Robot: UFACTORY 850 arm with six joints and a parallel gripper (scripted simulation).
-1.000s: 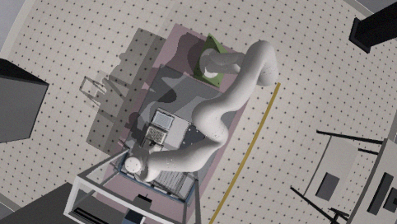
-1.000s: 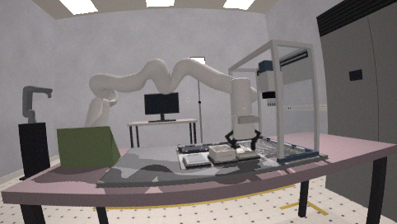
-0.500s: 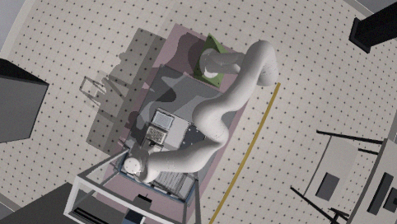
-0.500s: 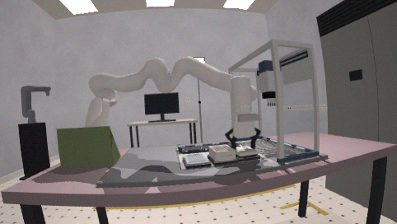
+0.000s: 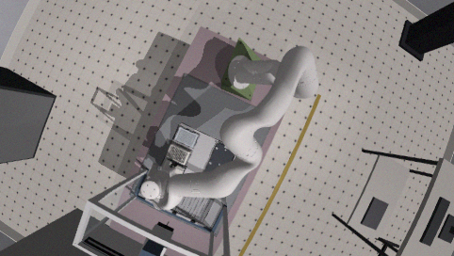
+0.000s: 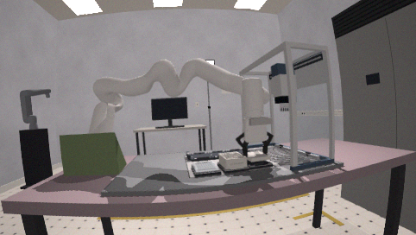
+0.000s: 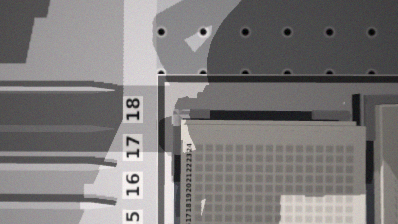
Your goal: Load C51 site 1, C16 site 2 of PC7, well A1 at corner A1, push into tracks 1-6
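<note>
My gripper points straight down over the far nest S3 and is shut on C16, a 384-well plate with fine square wells. The plate is lifted just above the nest's dark frame. The fingers are out of the wrist view. C51, a tall pale deep-well block, stands in the middle nest, also seen from above. C15, a low 96-well plate, lies in the near nest. The dark carrier PC7 lies on the apron, partly under my arm.
The loading rails run to the left of the nest, with track numbers 16 to 18 on the apron. A white frame stands over the rails. A green block stands by my arm's base.
</note>
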